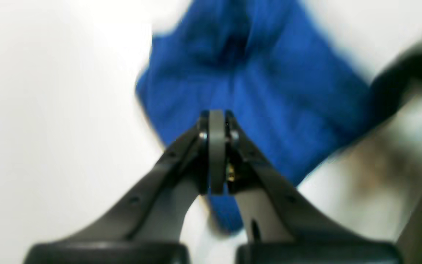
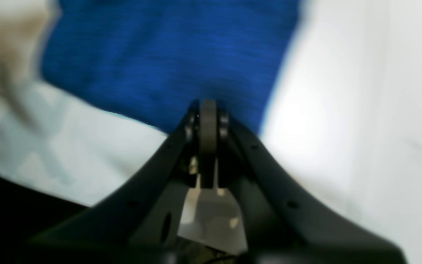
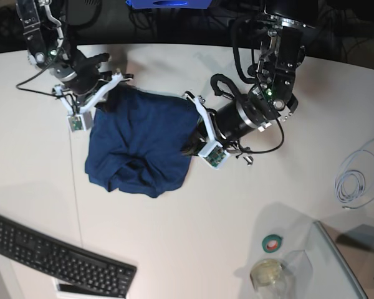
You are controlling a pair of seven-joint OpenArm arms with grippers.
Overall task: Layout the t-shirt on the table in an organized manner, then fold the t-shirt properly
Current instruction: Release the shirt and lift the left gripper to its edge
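Only the right gripper was clamped on the t-shirt point(image 3: 137, 146), which lay bunched and partly doubled over on the table point(image 3: 193, 237), towards its far edge and left of centre as the onlooker faced it. The left gripper point(image 3: 194, 144) had its jaws pressed fully together, empty, above the garment's right-hand border; in the left wrist view blue cloth point(image 1: 255, 77) spread out beyond the closed tips of that gripper point(image 1: 216, 121) and a strip of it showed below them. The right gripper point(image 3: 106, 99) was likewise fully closed, on the shirt's far left corner, and in the right wrist view the fabric point(image 2: 167, 55) ran straight into the closed tips of that gripper point(image 2: 208, 110). The lower part of the shirt sat in thick, rumpled folds. Judged from this, the layout step was not finished. A pull outward could tighten only the pinched layers and leave the lower folds bunched; a thin pinch could also slip off under tension. A dark keyboard point(image 3: 62, 255) lay near the near-left corner, well apart, and a coiled cable point(image 3: 352, 184) near the right edge.
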